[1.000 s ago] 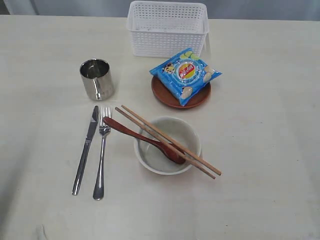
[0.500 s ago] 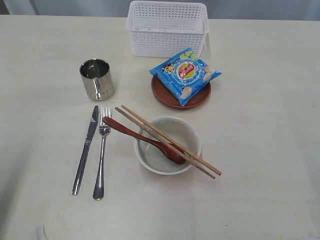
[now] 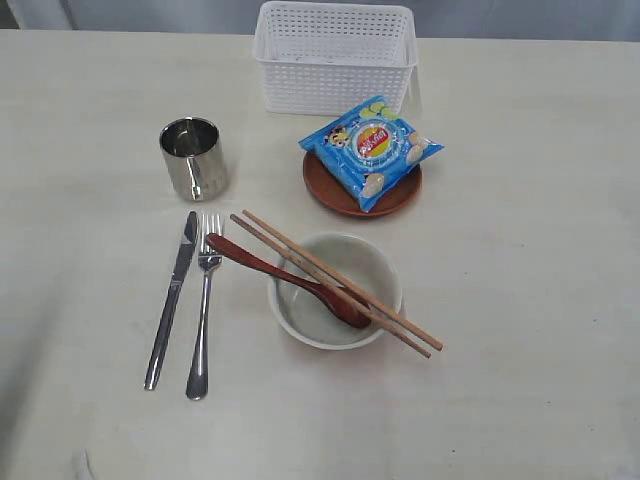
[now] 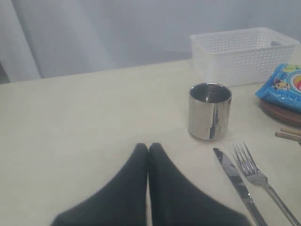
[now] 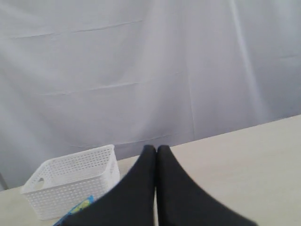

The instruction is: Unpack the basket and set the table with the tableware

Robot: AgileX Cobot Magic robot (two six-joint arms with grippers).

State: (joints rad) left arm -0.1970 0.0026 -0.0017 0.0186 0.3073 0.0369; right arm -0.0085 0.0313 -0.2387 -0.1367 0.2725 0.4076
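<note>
The white lattice basket (image 3: 335,57) stands at the table's (image 3: 520,300) far edge. In front of it a brown plate (image 3: 395,198) carries a blue chips bag (image 3: 370,148). The off-white bowl (image 3: 300,315) holds a reddish-brown spoon (image 3: 285,278), and two wooden chopsticks (image 3: 340,283) lie across its rim. A steel knife (image 3: 172,295) and fork (image 3: 203,300) lie side by side left of the bowl, the steel cup (image 3: 194,158) behind them. Neither arm shows in the exterior view. My left gripper (image 4: 148,147) is shut and empty, short of the cup (image 4: 209,111). My right gripper (image 5: 156,148) is shut and empty, raised, with the basket (image 5: 70,186) beyond it.
A pale grey curtain (image 5: 141,70) hangs behind the table. In the left wrist view the knife (image 4: 235,181) and fork (image 4: 258,179) lie beside the gripper, with the basket (image 4: 242,54) farther off.
</note>
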